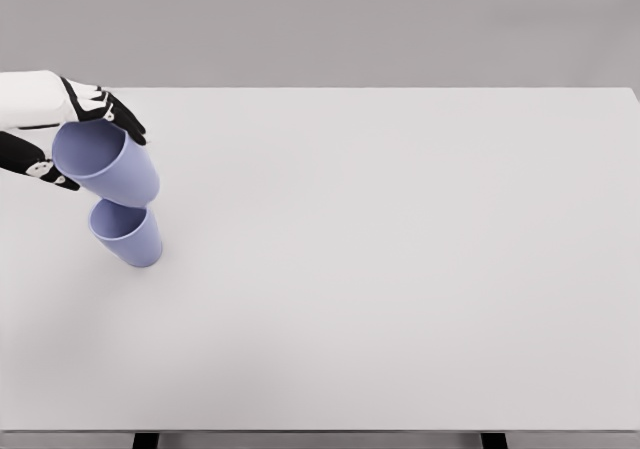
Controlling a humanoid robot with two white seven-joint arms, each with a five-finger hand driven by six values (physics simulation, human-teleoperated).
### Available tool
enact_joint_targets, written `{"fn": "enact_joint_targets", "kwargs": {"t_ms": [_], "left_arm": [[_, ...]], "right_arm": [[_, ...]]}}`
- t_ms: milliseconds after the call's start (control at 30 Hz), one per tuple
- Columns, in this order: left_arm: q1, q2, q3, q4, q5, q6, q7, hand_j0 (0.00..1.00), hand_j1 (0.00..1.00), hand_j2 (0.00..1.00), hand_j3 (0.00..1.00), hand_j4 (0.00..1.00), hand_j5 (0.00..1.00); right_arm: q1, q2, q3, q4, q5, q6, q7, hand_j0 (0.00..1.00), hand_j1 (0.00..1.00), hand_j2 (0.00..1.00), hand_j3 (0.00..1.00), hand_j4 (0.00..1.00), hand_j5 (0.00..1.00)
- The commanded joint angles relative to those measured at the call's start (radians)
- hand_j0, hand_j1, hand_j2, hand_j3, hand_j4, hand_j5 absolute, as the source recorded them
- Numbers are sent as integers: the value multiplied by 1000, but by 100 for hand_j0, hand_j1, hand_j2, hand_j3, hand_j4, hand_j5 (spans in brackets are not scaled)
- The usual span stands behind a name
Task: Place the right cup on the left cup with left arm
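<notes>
In the head view, a pale table [400,269] fills most of the picture, and all the activity is gathered at its far left. The left hand [70,134] is seen coming in from the left edge, its fingers wrapped around the rim and upper wall of a lilac cup [108,164]. This held cup is carried clear of the table, mouth up and tipped slightly toward the camera, so that its base is brought over the opening below. Directly beneath it a second cup [128,234] of the same colour is stood on the table, mouth upward. The base of the held cup appears to be right at the rim of the standing one; whether it is touching cannot be told. The grip is kept high on the wall, probably so that the lower part is left free to slide inside. The right arm is not seen.
</notes>
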Motion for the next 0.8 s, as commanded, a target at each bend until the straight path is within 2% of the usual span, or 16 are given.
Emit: {"fn": "enact_joint_targets", "kwargs": {"t_ms": [0, 133, 433, 567, 667, 767], "left_arm": [[2, 30, -9, 3, 5, 3, 1, 58, 58, 58, 58, 58, 58], [11, 64, -14, 3, 6, 3, 1, 58, 58, 58, 58, 58, 58], [31, 59, -37, 6, 2, 3, 1, 59, 59, 59, 59, 59, 59], [31, 41, -37, 50, -1, 3, 1, 59, 59, 59, 59, 59, 59], [32, -7, -37, 110, -6, 3, 1, 59, 59, 59, 59, 59, 59], [32, -23, -49, 127, -8, 3, 1, 59, 59, 59, 59, 59, 59]], "right_arm": [[0, 0, 1, 0, 0, 0, 0, 100, 100, 100, 100, 100, 100], [0, 0, -1, 0, 0, 0, 0, 100, 100, 100, 100, 100, 100], [0, 0, 1, -1, -1, 0, 0, 100, 100, 100, 100, 100, 100], [0, 0, -1, 0, 0, 0, 0, 100, 100, 100, 100, 100, 100], [0, 0, 1, 0, 0, 0, 0, 100, 100, 100, 100, 100, 100], [0, 0, -1, 0, 0, 0, 0, 100, 100, 100, 100, 100, 100]]}}
